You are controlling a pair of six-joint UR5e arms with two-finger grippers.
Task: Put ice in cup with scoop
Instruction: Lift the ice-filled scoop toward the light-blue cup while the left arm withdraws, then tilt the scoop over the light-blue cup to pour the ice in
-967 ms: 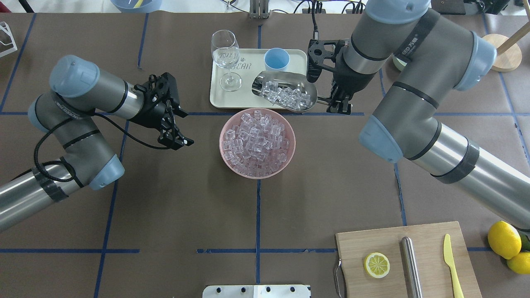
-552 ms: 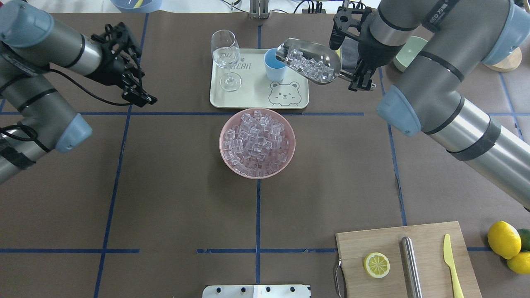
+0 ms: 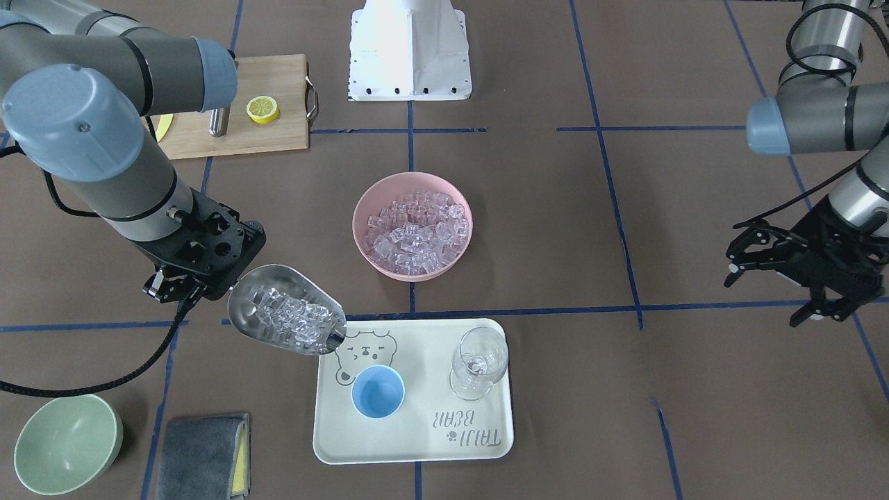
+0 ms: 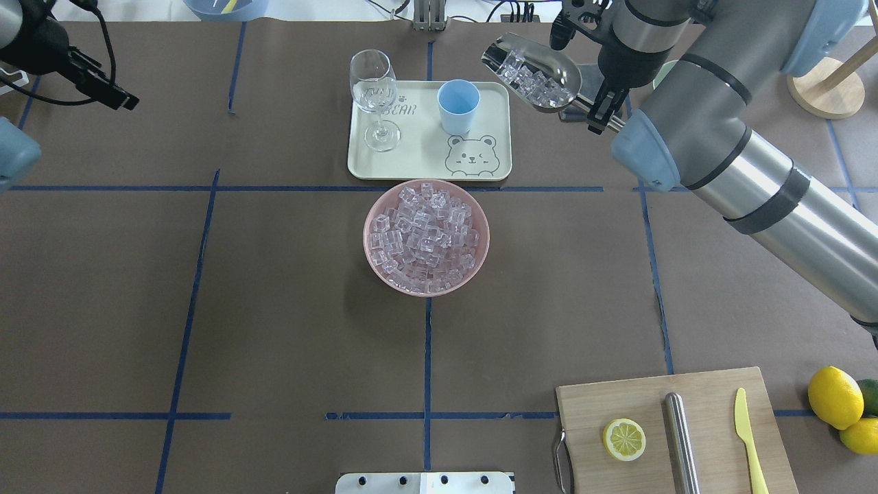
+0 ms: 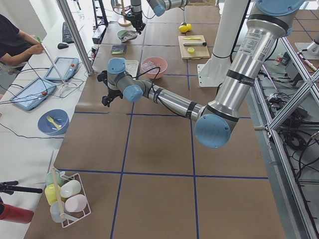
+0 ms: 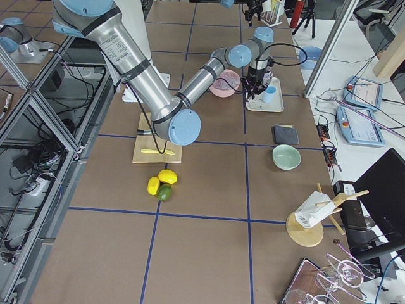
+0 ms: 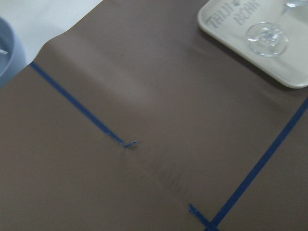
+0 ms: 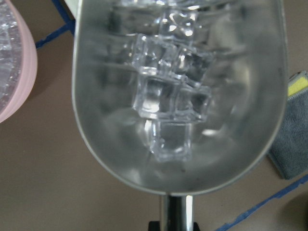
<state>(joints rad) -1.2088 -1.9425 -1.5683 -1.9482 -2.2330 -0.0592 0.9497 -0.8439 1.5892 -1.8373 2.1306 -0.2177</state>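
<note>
Plenty of ice [image 8: 166,101] is sitting in the scoop [image 3: 286,318] on my feeds right now, glassy cubes piled along the shiny trough. My right gripper [image 4: 598,116] is clamped on the scoop's thin rod handle and holds it up off the table, open end facing the tray [image 3: 417,444]. On the overhead feed the scoop sits at about 2 o'clock from the cup [image 4: 458,106], apart from it. On the front feed its open end hangs by the tray corner with the bear drawing, so it's beside the cup, not above it. The cup stands upright on the tray and its inside just shows plain blue. A wine glass [image 4: 374,89] stands on the same tray at the cup's 9 o'clock, overhead feed again. The pink bowl [image 4: 482,264] sits just off the tray at roughly the cup's 6 o'clock, heaped with more cubes. My left gripper [image 3: 764,292] is way out at the bowl's 10 o'clock, fingers spread apart, hanging over the brown table cover. Down at 4 o'clock from the bowl there's a cutting board [image 4: 706,391] with a lemon half [image 4: 624,439], a steel cylinder [image 4: 680,439] and a yellow knife [image 4: 748,439] on it.
</note>
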